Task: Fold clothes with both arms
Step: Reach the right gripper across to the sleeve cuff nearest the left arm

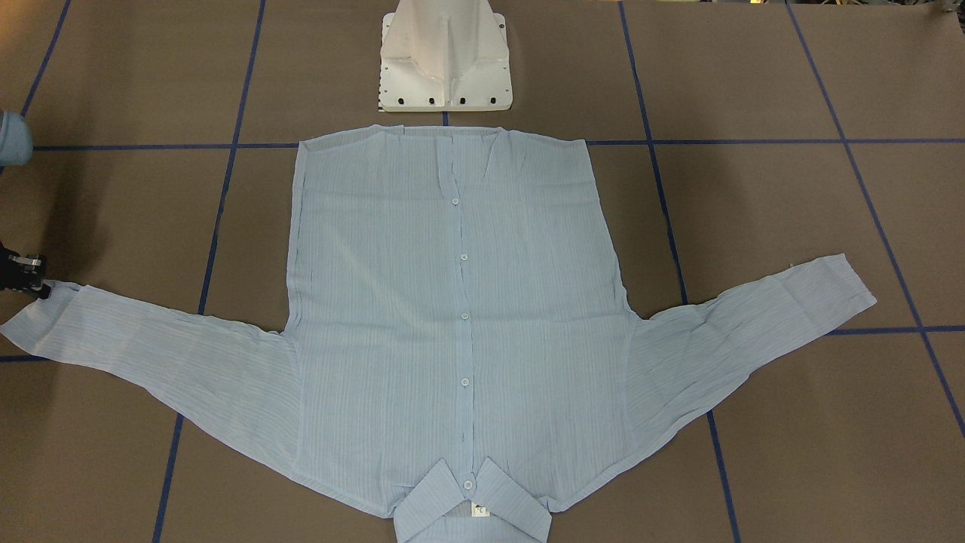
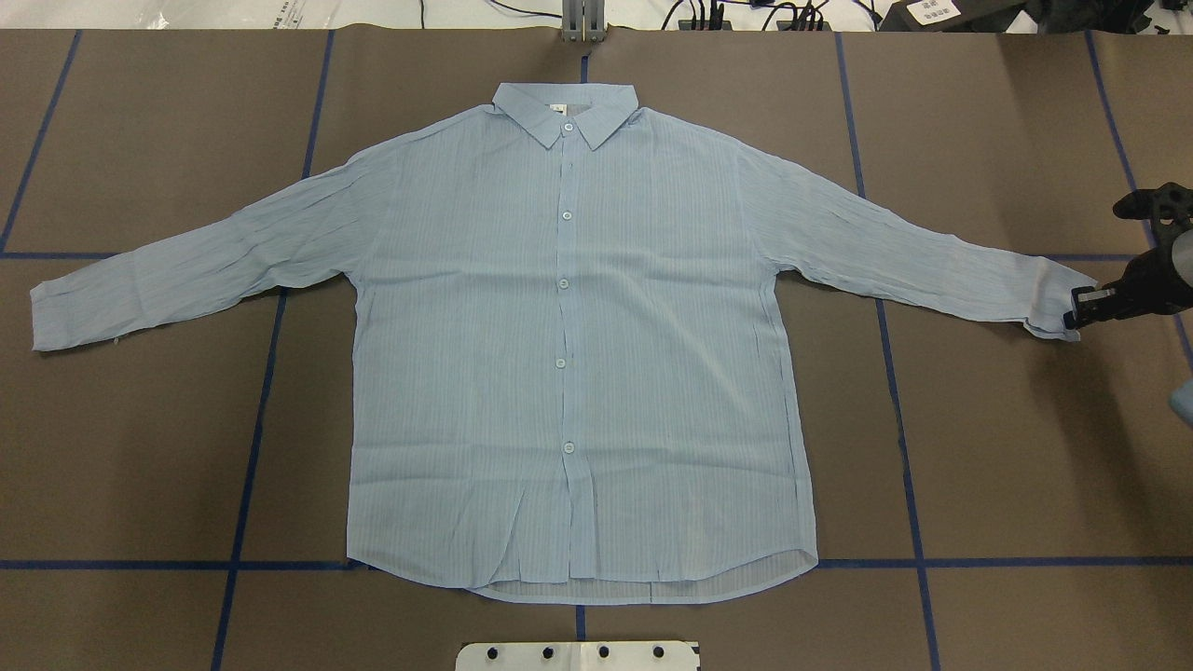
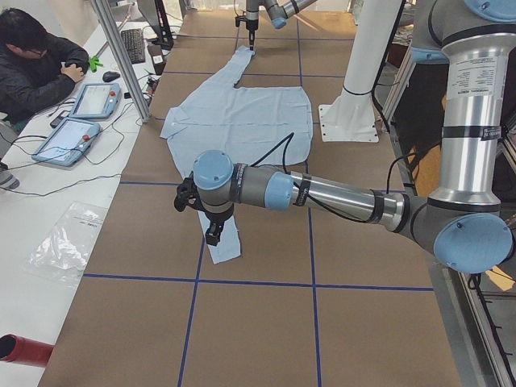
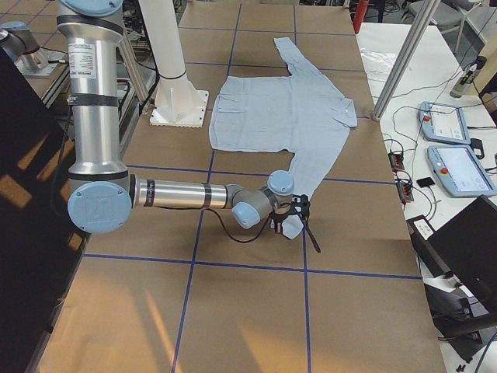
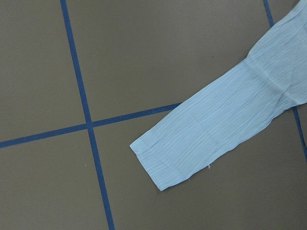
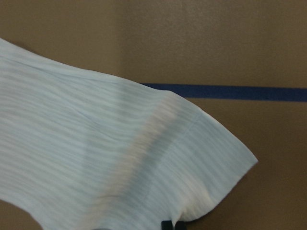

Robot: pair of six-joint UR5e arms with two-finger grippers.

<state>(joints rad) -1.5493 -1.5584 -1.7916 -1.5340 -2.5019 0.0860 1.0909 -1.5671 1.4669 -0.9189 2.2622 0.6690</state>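
One shirt [image 2: 569,345] flat mid-frame on my desk [image 2: 140,447], both sleeves out. My right tool [image 2: 1074,317] touches the right-edge cuff, my left tool [image 3: 214,237] hovers over the other. The right's closed; can't tell if the left is.

Right tool [image 2: 1072,318] tips behind cuff [image 2: 1044,301]

A robotics lab: blue-taped table [image 2: 979,419], teach pendants [image 4: 458,167] alongside, a person [image 3: 36,68] seated nearby.

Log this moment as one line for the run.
shirt: flat, buttoned, unfolded | right jaws: at sleeve cuff, closed | left jaws: above other cuff, closure unclear
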